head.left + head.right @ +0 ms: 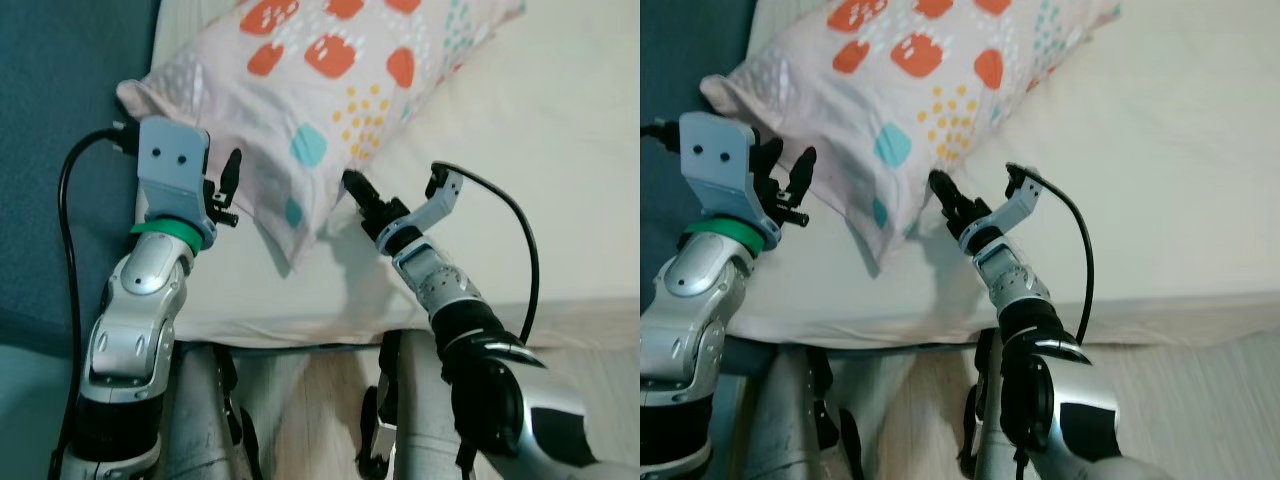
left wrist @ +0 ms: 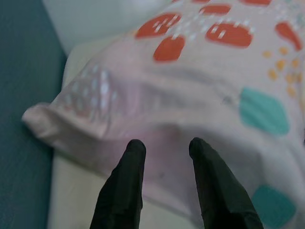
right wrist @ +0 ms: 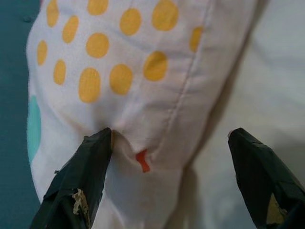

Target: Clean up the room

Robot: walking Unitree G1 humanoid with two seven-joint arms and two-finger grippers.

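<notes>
A pale pink pillow (image 1: 330, 90) printed with orange-red blotches, yellow dots and teal patches is lying slantwise on a cream bed (image 1: 540, 180), its far end cut off by the top of the head views. Its near corner is sagging toward the near edge of the mattress. To the left of the bed, a dark teal surface (image 1: 60, 80) is showing — what it is cannot be made out.

The left gripper (image 1: 226, 190) is reaching in at the pillow's left side, its two black fingers (image 2: 125, 186) standing slightly apart with the tips at the pale, puckered edge of the pillowcase; whether they are touching the fabric is hard to tell, as the wrist view is blurred.

The right gripper (image 3: 171, 157) is coming in from the near right, its fingers spread wide — one pressing against the pillow's seamed corner beside a small orange tag (image 3: 142, 161), the other hanging over the bare sheet. From the head, one of this gripper's tips is in plain view at the pillow's edge.

A black cable (image 1: 520, 230) is looping off the right wrist.
</notes>
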